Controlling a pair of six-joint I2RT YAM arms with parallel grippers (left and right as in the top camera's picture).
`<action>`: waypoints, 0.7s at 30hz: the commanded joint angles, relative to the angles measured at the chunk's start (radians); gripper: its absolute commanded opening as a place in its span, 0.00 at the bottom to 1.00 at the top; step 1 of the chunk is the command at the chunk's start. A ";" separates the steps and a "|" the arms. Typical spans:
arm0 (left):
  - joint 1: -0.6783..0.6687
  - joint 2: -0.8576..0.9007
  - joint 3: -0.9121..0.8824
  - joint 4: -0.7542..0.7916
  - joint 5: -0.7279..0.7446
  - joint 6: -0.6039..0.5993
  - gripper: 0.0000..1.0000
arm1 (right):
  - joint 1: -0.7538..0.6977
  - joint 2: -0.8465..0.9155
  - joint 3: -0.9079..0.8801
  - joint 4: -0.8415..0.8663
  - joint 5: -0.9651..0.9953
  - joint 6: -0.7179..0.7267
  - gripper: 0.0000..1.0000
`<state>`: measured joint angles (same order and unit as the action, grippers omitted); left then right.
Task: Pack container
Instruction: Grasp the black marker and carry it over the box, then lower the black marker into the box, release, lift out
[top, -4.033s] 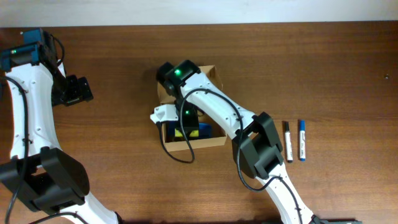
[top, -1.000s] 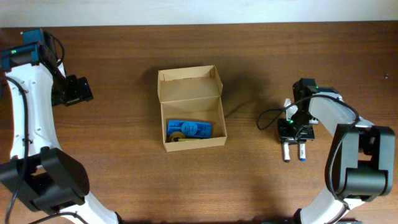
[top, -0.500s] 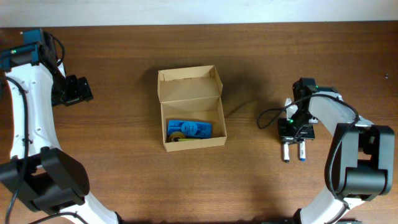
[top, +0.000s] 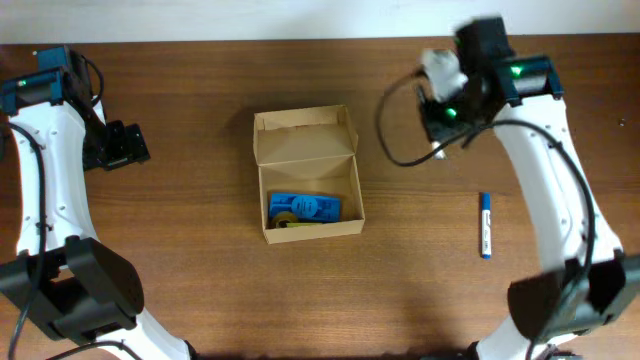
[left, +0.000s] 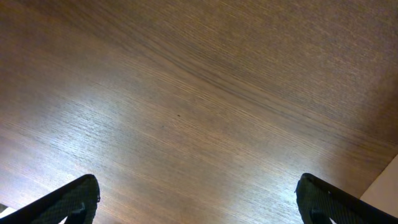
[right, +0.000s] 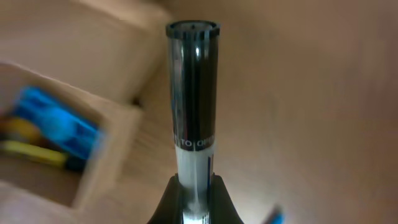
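Observation:
The container (top: 305, 150) is a tan cardboard box in the middle of the table, its flap lid folded open toward the far side. A blue flat case (top: 305, 207) and something yellow lie inside it. My right gripper (top: 442, 102) hangs high over the table to the right of the box. It is shut on a white marker with a black cap (right: 194, 93), which sticks out straight ahead of the fingers (right: 219, 199). In the right wrist view the container (right: 99, 162) is blurred at the lower left. My left gripper (top: 128, 146) stands open over bare wood, far left.
A blue-capped pen (top: 485, 225) lies alone on the table at the right. The table's far edge meets a white wall. In the left wrist view the spread fingertips (left: 68, 202) show only wood grain between them.
My right gripper shut on the black-capped marker beside the blue pen, lifted it off the table and swung up and left toward the box. The left arm has not moved.

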<state>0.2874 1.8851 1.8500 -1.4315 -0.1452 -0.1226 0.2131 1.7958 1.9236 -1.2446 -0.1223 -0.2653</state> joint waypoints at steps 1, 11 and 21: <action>0.002 -0.013 -0.004 0.000 0.002 0.016 1.00 | 0.117 -0.019 0.084 -0.013 -0.027 -0.137 0.04; 0.002 -0.013 -0.004 0.000 0.002 0.016 1.00 | 0.444 0.074 0.089 -0.077 -0.001 -0.531 0.04; 0.002 -0.013 -0.004 0.000 0.002 0.016 1.00 | 0.493 0.264 0.089 -0.073 0.046 -0.577 0.04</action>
<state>0.2874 1.8851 1.8500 -1.4311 -0.1455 -0.1226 0.7040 2.0094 2.0068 -1.3163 -0.1162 -0.8066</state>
